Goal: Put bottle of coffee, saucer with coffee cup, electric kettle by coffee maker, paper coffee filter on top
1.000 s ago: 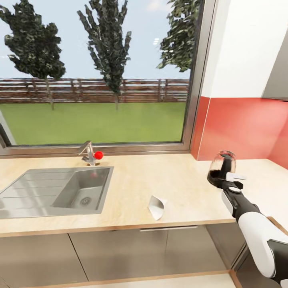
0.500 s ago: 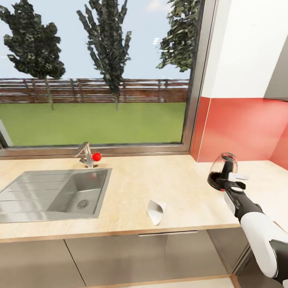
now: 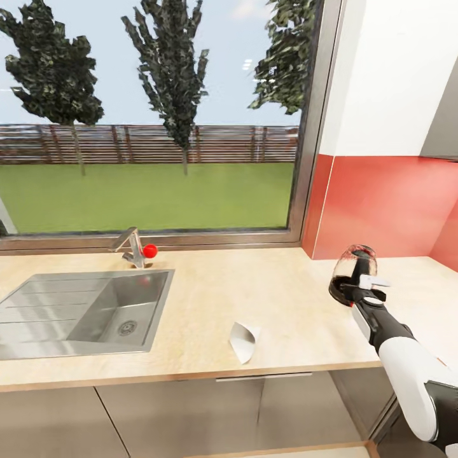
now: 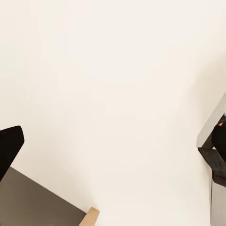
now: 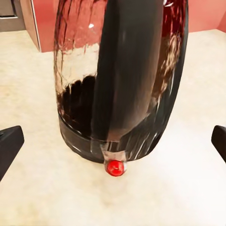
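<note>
Plainly a grasping step: kettle (image 3: 353, 272) standing on the desk (image 3: 280, 299) toward 4 o'clock in the head view, close to the red wall, well apart from the sink (image 3: 38, 305) out at 9 o'clock. Right claw (image 3: 364, 289) brought up just in front of it, at its 5 o'clock. Seen through the right wrist camera, released: fingertips spread wide to either side of the black handle, touching nothing, with the red mark (image 5: 115, 167) low on the kettle's base straight ahead. Hard to tell from the head view whether the kettle sits quite level; looks a shade tilted.

Best done by centring on the handle first, then moving in until the handle sits deep between the fingers, not at the tips. Close firmly on the handle alone, never on the glass dome, which would likely slip. Lift straight up before any sideways carry, and keep the base level, since a top-heavy kettle held by its handle will probably swing.

Paper filter (image 3: 243, 341) lying on the desk near the front edge, at 8 o'clock from the kettle; worth steering the arm clear of it.

Left claw: dark fingertips spread wide against a pale wall, looks open.
</note>
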Robot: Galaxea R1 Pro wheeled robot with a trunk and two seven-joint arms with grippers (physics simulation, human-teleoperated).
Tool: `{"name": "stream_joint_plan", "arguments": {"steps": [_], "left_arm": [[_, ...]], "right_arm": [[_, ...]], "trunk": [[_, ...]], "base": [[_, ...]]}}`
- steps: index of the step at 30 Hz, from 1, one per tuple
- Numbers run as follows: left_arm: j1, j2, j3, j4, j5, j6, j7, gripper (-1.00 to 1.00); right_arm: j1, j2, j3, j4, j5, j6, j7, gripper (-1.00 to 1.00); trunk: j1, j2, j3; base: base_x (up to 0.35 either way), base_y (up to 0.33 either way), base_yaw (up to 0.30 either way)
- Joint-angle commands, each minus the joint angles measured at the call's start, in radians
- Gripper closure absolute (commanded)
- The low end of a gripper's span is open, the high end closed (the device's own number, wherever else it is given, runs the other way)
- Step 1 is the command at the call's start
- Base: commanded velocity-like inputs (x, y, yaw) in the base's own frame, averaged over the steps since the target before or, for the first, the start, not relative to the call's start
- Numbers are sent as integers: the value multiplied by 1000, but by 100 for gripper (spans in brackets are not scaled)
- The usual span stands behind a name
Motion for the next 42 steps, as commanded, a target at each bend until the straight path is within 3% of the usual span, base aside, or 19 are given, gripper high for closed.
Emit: {"name": "stream_joint_plan", "arguments": {"steps": [1, 42], "left_arm": [[0, 0, 0, 0, 2, -3, -1, -100], [0, 0, 0, 0, 2, -1, -1, -100]], "right_arm": [[-1, 1, -3, -2, 7, 7, -1, -100], [-1, -6, -3, -3, 12, 9, -2, -100]], "trunk": [[1, -2, -2], [1, -2, -2]], "base": [[1, -1, 0], [50, -24, 0]]}}
